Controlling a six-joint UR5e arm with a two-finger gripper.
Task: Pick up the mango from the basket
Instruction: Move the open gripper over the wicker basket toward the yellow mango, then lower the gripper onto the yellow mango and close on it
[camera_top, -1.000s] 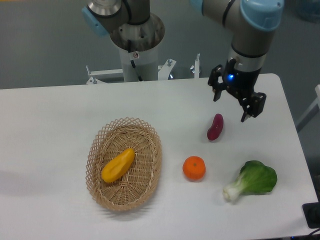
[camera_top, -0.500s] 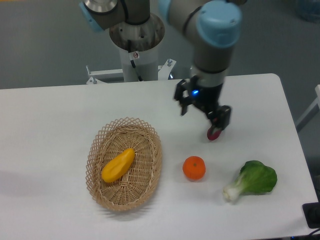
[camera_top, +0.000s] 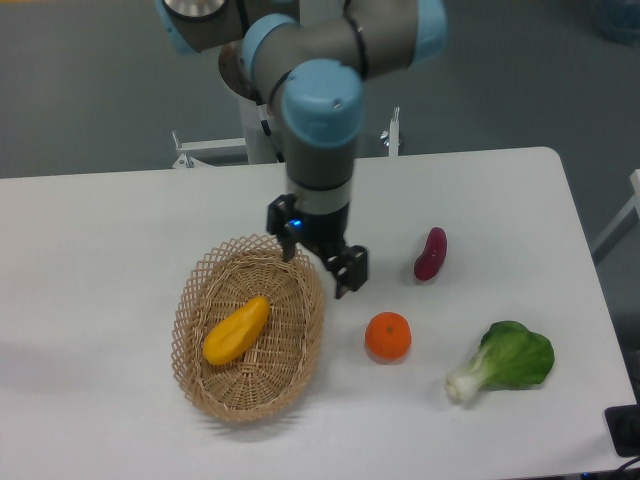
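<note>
Camera view, nearest first: we see a bok choy (camera_top: 510, 358) at four o'clock on the white surface (camera_top: 100, 240), an orange (camera_top: 388, 336) just left of it. At eight o'clock sits the basket (camera_top: 249, 328), the mango (camera_top: 236, 330) lying slantwise on its woven base. Farther back, our pincer (camera_top: 318, 257) hangs over the basket's one o'clock rim, fingers spread wide and holding nothing. A purple vegetable (camera_top: 431, 254) lies at three o'clock. Our arm (camera_top: 320, 130) drops near-vertically from a bent elbow, its base at twelve o'clock.
</note>
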